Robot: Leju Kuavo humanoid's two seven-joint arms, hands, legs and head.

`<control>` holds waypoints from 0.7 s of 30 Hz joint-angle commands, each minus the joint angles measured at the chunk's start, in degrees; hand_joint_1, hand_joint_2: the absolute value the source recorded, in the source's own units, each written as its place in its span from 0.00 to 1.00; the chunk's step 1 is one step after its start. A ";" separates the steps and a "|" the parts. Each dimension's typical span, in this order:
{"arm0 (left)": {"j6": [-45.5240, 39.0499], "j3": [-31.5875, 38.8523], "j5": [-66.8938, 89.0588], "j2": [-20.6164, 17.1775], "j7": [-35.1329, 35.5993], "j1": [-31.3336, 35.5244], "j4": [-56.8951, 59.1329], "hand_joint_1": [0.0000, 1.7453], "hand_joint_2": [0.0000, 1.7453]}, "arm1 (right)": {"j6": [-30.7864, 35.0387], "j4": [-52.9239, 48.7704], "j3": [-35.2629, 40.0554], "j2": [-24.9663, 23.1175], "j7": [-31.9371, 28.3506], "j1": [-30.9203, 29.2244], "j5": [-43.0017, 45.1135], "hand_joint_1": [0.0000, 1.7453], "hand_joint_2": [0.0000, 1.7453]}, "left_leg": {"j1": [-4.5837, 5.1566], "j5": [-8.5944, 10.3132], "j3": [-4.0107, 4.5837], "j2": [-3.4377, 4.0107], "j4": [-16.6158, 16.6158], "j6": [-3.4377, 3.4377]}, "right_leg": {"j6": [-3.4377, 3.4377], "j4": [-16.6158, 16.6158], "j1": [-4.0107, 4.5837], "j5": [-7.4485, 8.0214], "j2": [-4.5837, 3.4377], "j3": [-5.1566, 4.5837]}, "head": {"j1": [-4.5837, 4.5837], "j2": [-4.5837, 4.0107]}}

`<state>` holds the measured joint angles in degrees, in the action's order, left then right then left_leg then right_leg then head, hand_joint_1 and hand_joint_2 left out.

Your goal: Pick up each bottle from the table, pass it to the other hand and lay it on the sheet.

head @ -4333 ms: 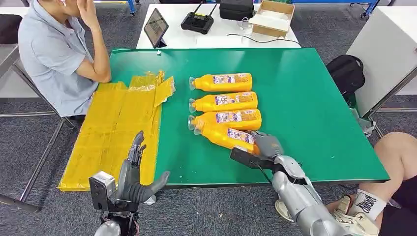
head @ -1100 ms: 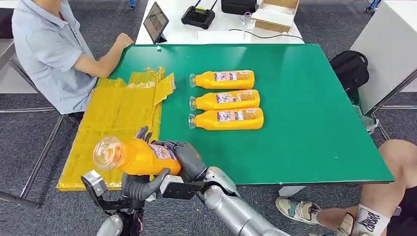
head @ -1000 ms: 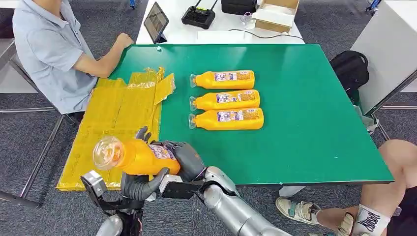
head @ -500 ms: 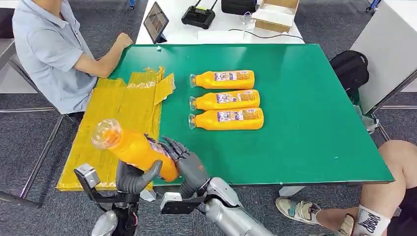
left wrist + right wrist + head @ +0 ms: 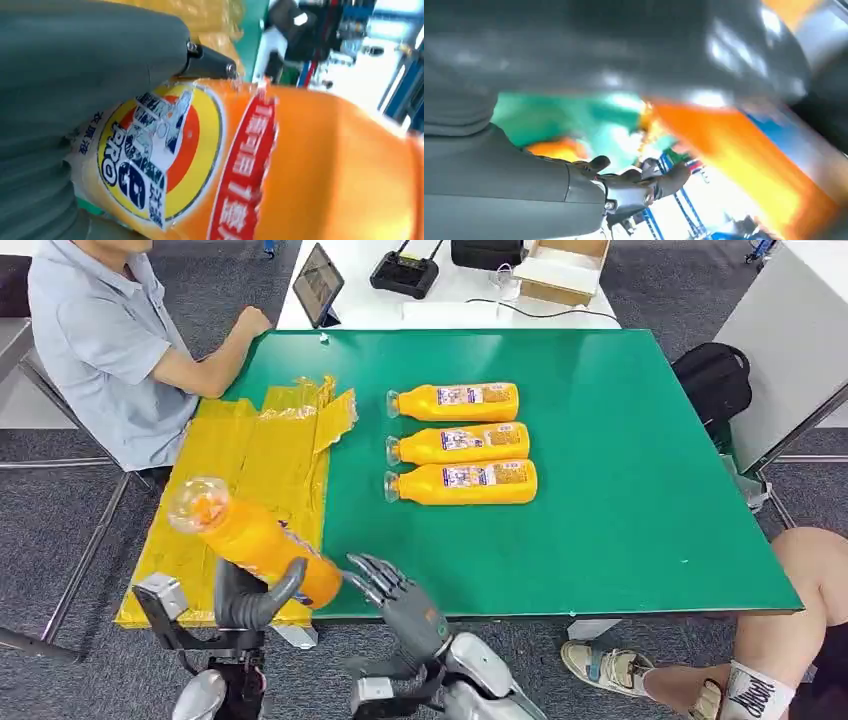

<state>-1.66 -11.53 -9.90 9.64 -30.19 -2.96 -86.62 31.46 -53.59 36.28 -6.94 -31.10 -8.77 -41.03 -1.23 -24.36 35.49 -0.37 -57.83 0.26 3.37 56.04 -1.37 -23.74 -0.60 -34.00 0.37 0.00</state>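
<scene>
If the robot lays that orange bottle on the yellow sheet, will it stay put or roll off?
The held bottle looks round-bodied, so it may roll sideways. Its glossy plastic probably slips easily in the left hand. The crinkled sheet might help check rolling.

Held bottle [image 5: 255,540]: its base is visible to the right of the left hand [image 5: 250,595]; in the left wrist view the bottle [image 5: 260,165] is cut off by the frame and its label text is only partly legible. Right wrist view is badly blurred: the right hand [image 5: 624,187] is discernible, the orange shapes beyond unidentifiable. The seated person [image 5: 100,340] is cut off at the top edge.
</scene>
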 commanded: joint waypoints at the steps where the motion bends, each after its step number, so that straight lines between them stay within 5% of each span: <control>1: -12.84 8.49 18.00 -2.17 -2.79 2.44 1.26 1.00 1.00 | 6.97 -31.16 -9.40 10.82 0.84 18.91 1.57 0.00 0.00 | 0.04 -0.07 -0.02 -0.34 0.01 -0.08 | -0.03 0.01 -0.02 -0.18 0.34 0.16 | 0.02 0.00; 6: -20.43 7.24 44.75 -9.59 5.31 8.43 8.29 1.00 1.00 | 2.89 -30.88 -11.58 8.63 0.05 18.39 5.53 0.00 0.00 | 0.03 -0.05 0.00 -0.22 0.05 -0.02 | -0.09 0.02 -0.01 -0.09 0.22 0.04 | -0.02 0.00; 14: -14.52 8.28 61.52 -20.19 13.34 20.21 23.83 1.00 1.00 | -1.96 -24.71 -15.04 7.64 -3.49 19.72 11.98 0.00 0.00 | -0.04 0.09 -0.27 -0.18 0.11 0.02 | -0.20 -0.03 0.07 -0.04 0.23 0.26 | 0.00 0.00; 21: -10.20 3.61 67.29 -22.51 15.16 26.87 31.52 1.00 1.00 | -5.47 -22.92 -15.48 6.44 -4.95 17.06 13.11 0.00 0.00 | -0.03 0.14 -0.16 -0.10 0.07 0.01 | -0.23 0.01 0.04 0.06 0.15 0.14 | 0.00 0.00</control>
<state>-15.69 -3.08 53.03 -8.29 -16.70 13.86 -69.48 29.00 -80.70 23.17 0.85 -34.93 10.81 -29.00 -1.26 -24.20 35.47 -0.44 -57.82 0.33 3.24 56.11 -1.36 -23.64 -0.53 -34.02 0.37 0.00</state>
